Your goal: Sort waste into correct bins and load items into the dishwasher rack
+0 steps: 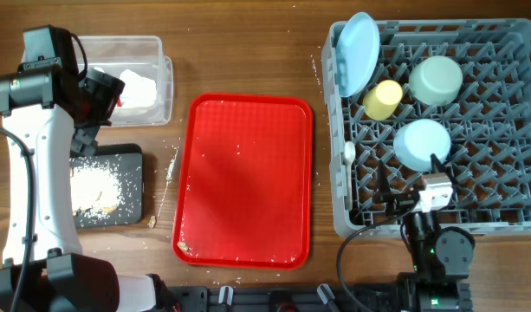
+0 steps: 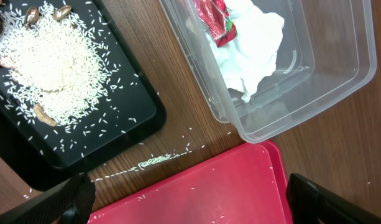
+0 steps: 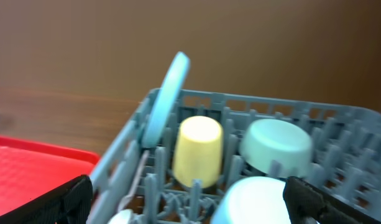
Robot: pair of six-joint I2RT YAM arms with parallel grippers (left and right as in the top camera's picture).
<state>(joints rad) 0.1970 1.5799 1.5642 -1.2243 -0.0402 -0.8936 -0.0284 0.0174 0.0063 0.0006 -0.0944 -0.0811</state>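
Wooden tabletop (image 1: 248, 52), sorting seemingly finished: dishwasher rack (image 1: 339, 186) loaded, left hand (image 2: 196, 202) and right hand (image 3: 190, 205) both spread empty, perhaps stray rice grains (image 2: 156, 160) need sweeping next.

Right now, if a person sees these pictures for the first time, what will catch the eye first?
The bright red tray in the middle of the table stands out first, nearly bare but for a few grains. To its right, the grey rack holds a light blue plate on edge, a yellow cup, a pale green bowl and a light blue bowl. At the left, white rice lies heaped on the black tray.
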